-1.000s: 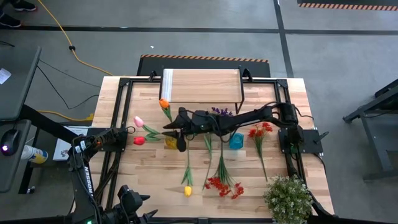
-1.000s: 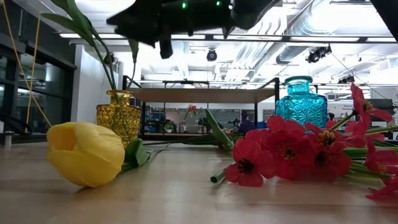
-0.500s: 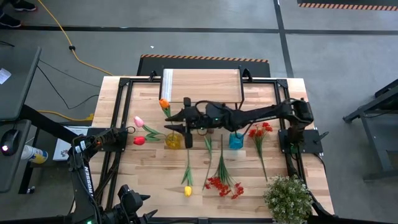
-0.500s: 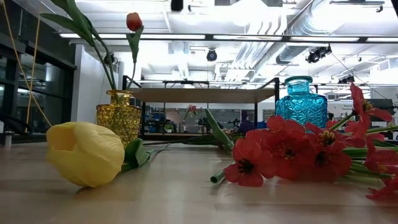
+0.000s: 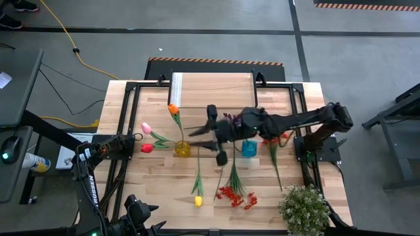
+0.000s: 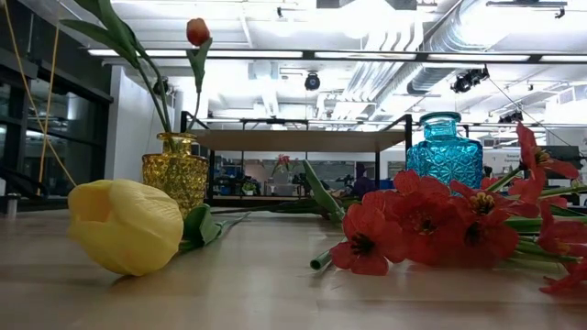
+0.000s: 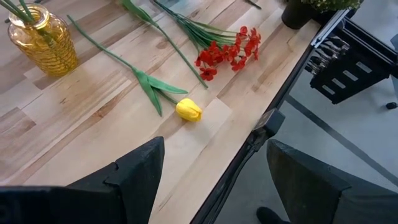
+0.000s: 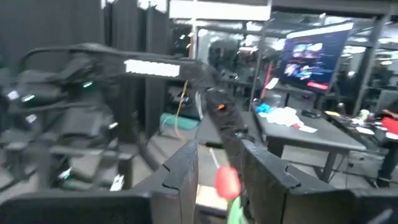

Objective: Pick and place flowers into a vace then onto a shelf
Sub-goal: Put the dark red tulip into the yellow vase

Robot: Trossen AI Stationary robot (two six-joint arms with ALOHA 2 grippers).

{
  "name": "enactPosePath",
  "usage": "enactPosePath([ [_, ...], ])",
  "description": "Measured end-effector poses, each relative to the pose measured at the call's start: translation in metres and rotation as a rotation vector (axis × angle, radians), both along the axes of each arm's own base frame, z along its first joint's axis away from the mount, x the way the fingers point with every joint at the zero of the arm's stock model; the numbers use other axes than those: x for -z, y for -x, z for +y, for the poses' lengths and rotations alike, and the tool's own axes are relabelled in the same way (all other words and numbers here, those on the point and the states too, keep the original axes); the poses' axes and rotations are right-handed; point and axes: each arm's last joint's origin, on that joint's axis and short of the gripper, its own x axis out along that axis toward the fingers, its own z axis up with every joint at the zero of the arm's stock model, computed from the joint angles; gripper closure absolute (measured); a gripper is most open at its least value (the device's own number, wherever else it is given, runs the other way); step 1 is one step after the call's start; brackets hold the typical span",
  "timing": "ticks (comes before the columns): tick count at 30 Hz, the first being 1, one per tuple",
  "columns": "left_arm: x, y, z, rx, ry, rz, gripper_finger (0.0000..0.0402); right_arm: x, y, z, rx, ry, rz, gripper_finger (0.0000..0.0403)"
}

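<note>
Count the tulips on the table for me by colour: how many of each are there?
orange tulip: 1
pink tulip: 1
red tulip: 1
yellow tulip: 1
Total: 4 tulips in view from above, three standing in the yellow vase and the yellow one lying on the table.

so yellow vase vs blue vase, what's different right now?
The yellow vase holds flower stems, with orange, pink and red tulips leaning out; the blue vase shows none inside in the low view. The yellow vase is amber and rounded, while the blue vase is turquoise and blockier with a distinct neck. Both are textured glass, upright on the table, in front of the shelf.
</note>
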Motion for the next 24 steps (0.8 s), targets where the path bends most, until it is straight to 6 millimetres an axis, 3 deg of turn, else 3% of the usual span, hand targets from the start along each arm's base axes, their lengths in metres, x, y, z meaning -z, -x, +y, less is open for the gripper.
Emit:
enactPosePath([
  [7, 0.000, 0.000, 0.000, 0.021, -0.022, 0.008, 0.0085, -0.017, 0.032, 0.029, -0.035, 0.007, 0.055, 0.0293],
  [13, 0.000, 0.000, 0.000, 0.025, -0.025, 0.009, 0.0085, -0.019, 0.052, 0.048, -0.003, -0.087, 0.165, 0.0293],
  [24, 0.000, 0.000, 0.000, 0.024, -0.026, 0.010, 0.0085, 0.011, 0.060, 0.053, 0.087, -0.470, 0.563, 0.0293],
])
